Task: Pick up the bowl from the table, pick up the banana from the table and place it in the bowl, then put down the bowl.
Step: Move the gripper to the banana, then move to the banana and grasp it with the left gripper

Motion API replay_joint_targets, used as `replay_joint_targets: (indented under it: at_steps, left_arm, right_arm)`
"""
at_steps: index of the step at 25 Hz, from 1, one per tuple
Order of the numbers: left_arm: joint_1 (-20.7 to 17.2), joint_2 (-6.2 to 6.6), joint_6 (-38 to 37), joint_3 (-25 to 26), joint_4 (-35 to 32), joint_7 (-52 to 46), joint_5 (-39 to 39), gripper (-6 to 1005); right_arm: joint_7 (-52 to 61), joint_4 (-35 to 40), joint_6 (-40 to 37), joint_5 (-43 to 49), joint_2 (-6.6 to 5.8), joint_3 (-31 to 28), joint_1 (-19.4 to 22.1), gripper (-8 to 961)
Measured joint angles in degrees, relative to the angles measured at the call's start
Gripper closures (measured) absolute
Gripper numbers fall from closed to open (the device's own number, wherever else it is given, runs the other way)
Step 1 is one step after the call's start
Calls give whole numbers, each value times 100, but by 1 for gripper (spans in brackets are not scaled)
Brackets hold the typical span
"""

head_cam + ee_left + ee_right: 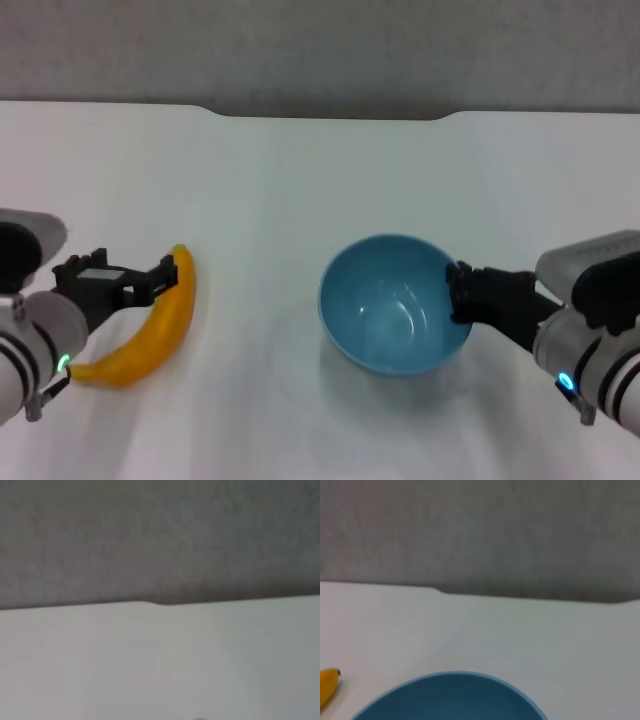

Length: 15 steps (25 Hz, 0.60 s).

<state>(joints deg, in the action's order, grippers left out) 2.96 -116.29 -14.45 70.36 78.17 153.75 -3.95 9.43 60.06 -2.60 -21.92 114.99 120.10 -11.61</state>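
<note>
The light-blue bowl [395,305] sits right of centre on the white table [300,180]. My right gripper [460,292] is at the bowl's right rim and shut on it. The right wrist view shows the bowl's rim [450,695] close below the camera. The yellow-orange banana [160,325] lies on the table at the left, and its tip also shows in the right wrist view [327,685]. My left gripper [162,278] is open, with its fingertips above the banana's far end. The left wrist view shows only the table [150,660] and the wall.
The table's far edge has a shallow notch [330,115] with a grey wall behind it. Bare white tabletop lies between the banana and the bowl and in front of both.
</note>
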Motion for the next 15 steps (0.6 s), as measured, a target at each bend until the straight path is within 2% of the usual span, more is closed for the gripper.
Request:
replay_joint_targets:
  at_steps: [4,6,11,15]
  left_arm:
    - [195,0,-651,-32,153,202,39,119]
    - [457,-3,-1199,-54,129,380,139,119]
    - [880,-4,-1632,-54,-154,780,724,116]
    - [1299,14,-1760,-17,-694,901,1161,110]
  right_arm:
    - [-90,196,20,19,-11,-59,9,907]
    - [-180,292,24,25,-11,-90,36,906]
    - [-300,387,37,30,-4,-102,71,905]
    - [-333,427,39,30,-12,-101,103,904]
